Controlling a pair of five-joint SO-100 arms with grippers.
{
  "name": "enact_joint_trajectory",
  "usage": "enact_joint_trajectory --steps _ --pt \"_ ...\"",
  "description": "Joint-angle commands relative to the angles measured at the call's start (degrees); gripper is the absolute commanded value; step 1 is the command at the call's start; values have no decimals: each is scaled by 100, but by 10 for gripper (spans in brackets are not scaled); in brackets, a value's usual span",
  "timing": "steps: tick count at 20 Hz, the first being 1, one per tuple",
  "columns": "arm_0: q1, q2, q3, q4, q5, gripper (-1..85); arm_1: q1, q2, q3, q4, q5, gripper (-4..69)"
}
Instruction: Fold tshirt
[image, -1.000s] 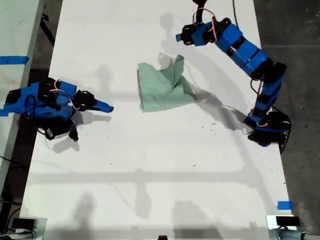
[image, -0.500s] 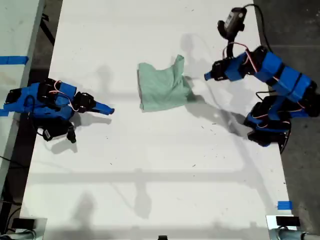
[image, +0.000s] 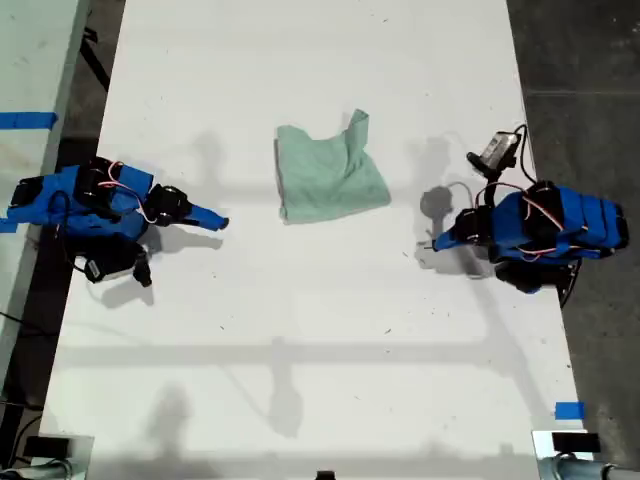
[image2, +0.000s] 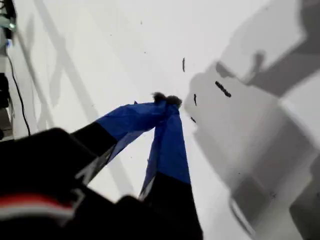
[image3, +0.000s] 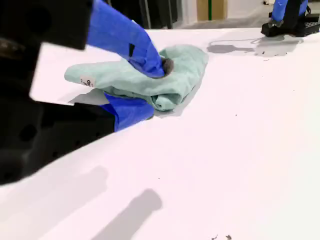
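1. My first gripper, blue-taped tips pressed together on nothing, sits over the matte white table.
2. My second gripper is parted and empty.
3. The soft mint tshirt, a rumpled folded bundle, lies between them, apart from both.

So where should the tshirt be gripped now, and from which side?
I would pinch the peaked corner of the tshirt, at the bundle's upper end in the exterior view, coming from the exterior view's right. It sticks out as loose cloth, while the other edges seem to lie flat on the table.
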Motion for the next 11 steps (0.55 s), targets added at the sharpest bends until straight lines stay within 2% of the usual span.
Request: enact_joint_trajectory --steps 1,2,4,5,6,7,8,11 --pt "123 589 62 0 -44 107 -325 88 246 0 545 59" --pt "123 589 62 0 -44 107 -483 308 369 -325 615 92" --pt "123 589 62 0 -44 107 -492 316 352 -255 571 95" --pt "114 589 62 0 -44 107 -466 316 352 -255 -158 95" --pt "114 589 62 0 -44 107 -457 316 352 -255 -1310 95" --pt "114 589 62 0 -44 107 -466 316 352 -255 -2795 93" --pt "114 589 62 0 -44 107 -475 316 325 -185 -3647 89" --pt "105 589 62 0 -44 107 -475 316 316 -176 -3560 76"
